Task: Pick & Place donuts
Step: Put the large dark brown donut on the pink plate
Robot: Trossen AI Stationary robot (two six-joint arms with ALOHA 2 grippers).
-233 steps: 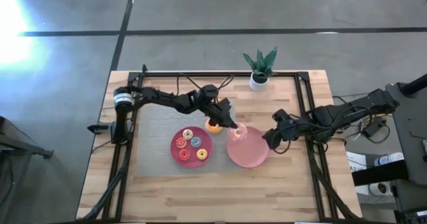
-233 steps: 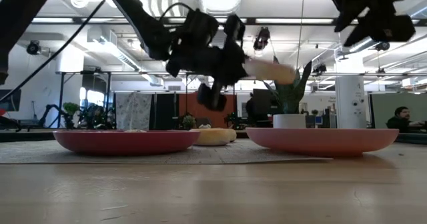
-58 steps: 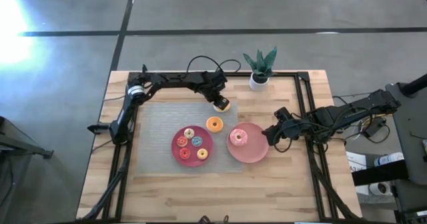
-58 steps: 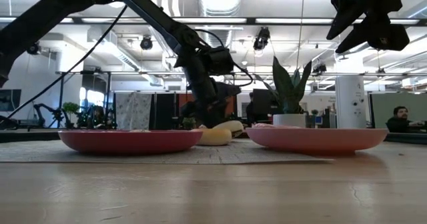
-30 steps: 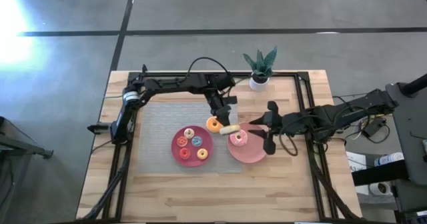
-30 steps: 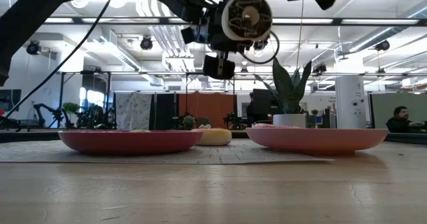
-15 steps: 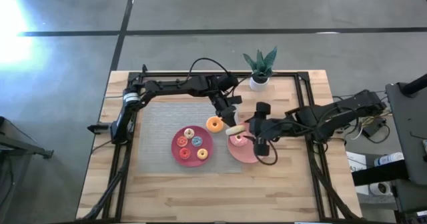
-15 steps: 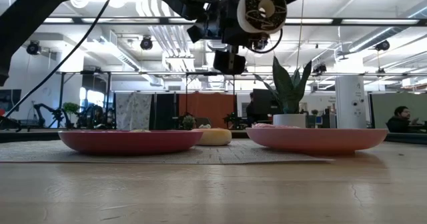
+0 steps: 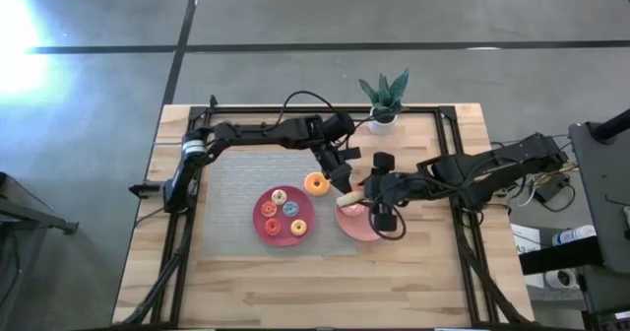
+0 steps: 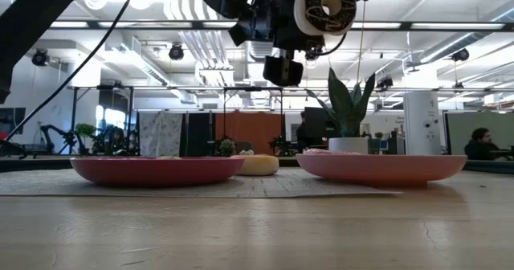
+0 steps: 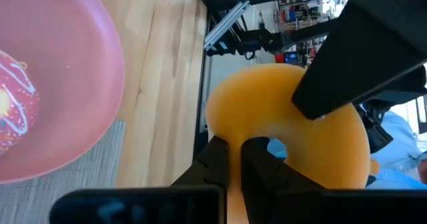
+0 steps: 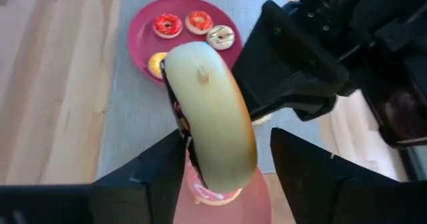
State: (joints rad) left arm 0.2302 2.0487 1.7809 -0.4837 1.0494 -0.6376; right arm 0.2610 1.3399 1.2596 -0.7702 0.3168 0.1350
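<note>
Wooden bench (image 9: 295, 282) fills the middle of the high view, with a grey mat (image 9: 236, 183) on its centre-left and a potted plant (image 9: 384, 95) at the upper right edge.

Your left gripper (image 11: 235, 161) has its fingers closed on 1 large donut (image 12: 210, 111), pinching the ring through its hole. The donut stands on edge in the air, tan on the back with a dark iced face in the low view, high above the plates. Your right gripper (image 12: 230, 157) meets it from the right side of the high view. Its fingers (image 12: 153, 174) stand spread on either side of the donut, not pressing on it.

Directly under both grippers sits the pink plate (image 9: 356, 234), right of centre in the high view, carrying 1 pink-iced donut (image 11: 13, 111). Just left of it, on the mat, lies an orange donut (image 9: 316, 183). Further left and lower is the magenta plate (image 9: 258, 218), holding 5 small donuts with red, blue, yellow and whitish icing.
</note>
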